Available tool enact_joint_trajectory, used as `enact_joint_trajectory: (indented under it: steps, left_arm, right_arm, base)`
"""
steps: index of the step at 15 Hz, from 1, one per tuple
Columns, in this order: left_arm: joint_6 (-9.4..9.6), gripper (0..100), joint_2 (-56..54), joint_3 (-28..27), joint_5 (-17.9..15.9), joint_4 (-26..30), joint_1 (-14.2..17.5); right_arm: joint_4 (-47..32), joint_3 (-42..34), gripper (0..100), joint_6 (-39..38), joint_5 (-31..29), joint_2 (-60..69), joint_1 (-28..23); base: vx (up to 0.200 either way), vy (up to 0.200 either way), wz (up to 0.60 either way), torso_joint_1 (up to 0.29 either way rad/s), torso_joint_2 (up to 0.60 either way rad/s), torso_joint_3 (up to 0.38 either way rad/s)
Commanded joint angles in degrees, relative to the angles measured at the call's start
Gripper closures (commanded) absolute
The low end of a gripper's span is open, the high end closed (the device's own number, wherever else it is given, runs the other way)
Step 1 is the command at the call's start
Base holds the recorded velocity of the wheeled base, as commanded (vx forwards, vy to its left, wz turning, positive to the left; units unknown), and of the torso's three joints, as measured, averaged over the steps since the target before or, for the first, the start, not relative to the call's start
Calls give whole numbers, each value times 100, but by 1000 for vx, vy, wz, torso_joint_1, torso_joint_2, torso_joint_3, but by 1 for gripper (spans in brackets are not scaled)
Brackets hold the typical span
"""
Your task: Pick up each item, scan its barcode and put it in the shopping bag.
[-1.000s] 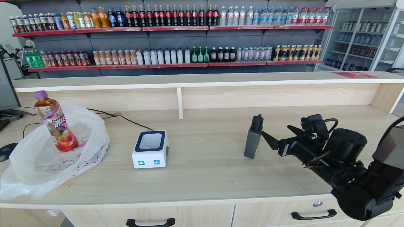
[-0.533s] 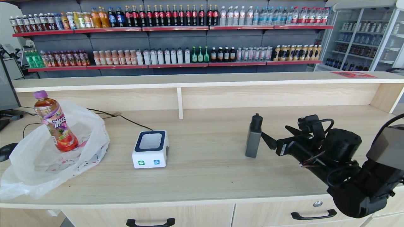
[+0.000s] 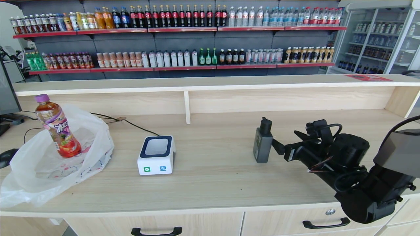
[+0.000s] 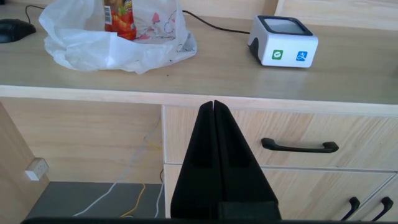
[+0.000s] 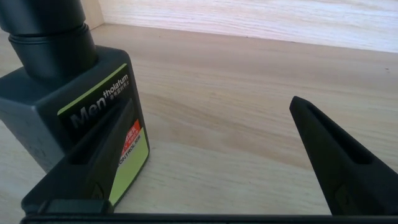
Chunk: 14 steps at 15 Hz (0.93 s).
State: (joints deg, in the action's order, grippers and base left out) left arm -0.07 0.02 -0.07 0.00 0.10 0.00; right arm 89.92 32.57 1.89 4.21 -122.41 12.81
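Note:
A dark grey bottle [image 3: 262,141] with a black cap stands upright on the wooden counter [image 3: 213,177], right of centre. My right gripper [image 3: 284,137] is open at its right side, and the nearer finger [image 5: 93,168] rests against the bottle [image 5: 68,106], which stands outside the gap. The white barcode scanner [image 3: 157,154] sits mid-counter. At the left, the white shopping bag [image 3: 42,170] holds an upright tea bottle [image 3: 57,127] with a purple cap. My left gripper [image 4: 213,106] is shut, low in front of the counter's drawers, with the scanner [image 4: 283,41] and the bag [image 4: 93,50] above it.
A black cable [image 3: 131,124] runs from the scanner to the back left, and a black mouse [image 3: 6,157] lies beside the bag. A raised ledge [image 3: 210,83] bounds the counter's far side. Drawer handles [image 4: 300,147] sit below the front edge.
My right gripper has moved left against the grey bottle. The bottle has shifted a little to the left and turned slightly. The bag, tea bottle and scanner have not moved.

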Motion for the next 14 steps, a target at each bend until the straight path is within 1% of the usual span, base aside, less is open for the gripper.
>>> enact_joint_trajectory:
  steps: [1, 14]
  left_arm:
    - [-1, 100, -2, -1, 0, -1, 0]
    - [-1, 100, -2, -1, 0, -1, 0]
  right_arm:
    - [8, 39, 0, 4, 1, -82, 2]
    - [8, 56, 0, 4, 1, -170, 2]
  base:
    - [0, 0, 0, 0, 0, 0]
    - [0, 0, 0, 0, 0, 0]
